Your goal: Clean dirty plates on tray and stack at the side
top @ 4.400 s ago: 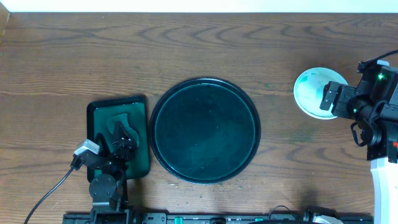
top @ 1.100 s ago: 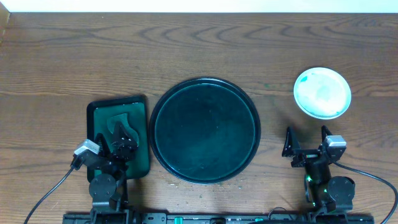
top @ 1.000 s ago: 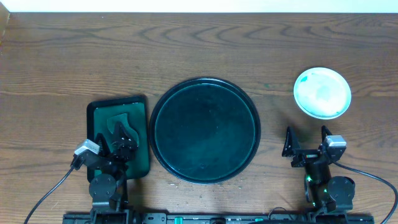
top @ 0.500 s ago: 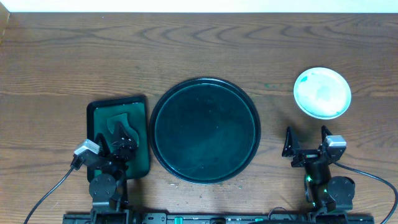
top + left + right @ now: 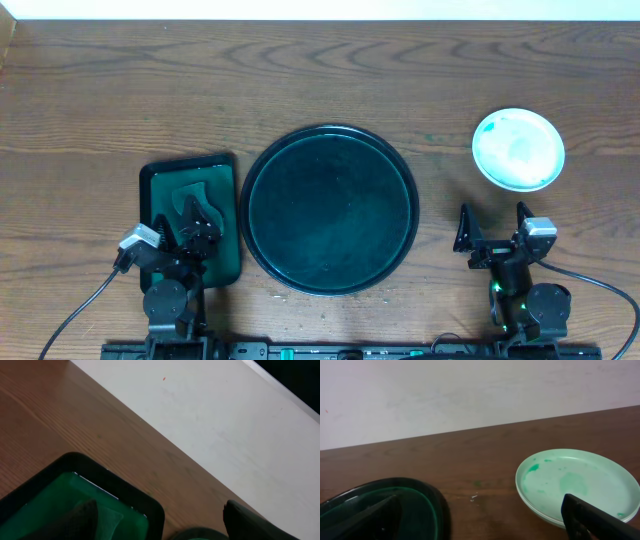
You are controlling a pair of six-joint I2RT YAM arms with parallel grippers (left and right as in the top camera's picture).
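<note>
The large round dark tray (image 5: 328, 208) lies mid-table with nothing on it; its rim also shows in the right wrist view (image 5: 427, 497). The pale mint plate sits on the bare wood at the far right, and it carries faint green smears. My right gripper (image 5: 491, 225) rests near the table's front, below the plate, open and holding nothing (image 5: 480, 502). My left gripper (image 5: 197, 215) hangs open over the small rectangular green tray (image 5: 222, 175), also with nothing in it (image 5: 156, 510).
A green cloth-like piece (image 5: 65, 505) lies in the small rectangular tray, left of the round tray. A white wall (image 5: 210, 415) bounds the table's far edge. Cables run from both grippers.
Nothing has moved over the last second. Compared with the earliest frame, my right arm has drawn back from the plate to the front of the table.
</note>
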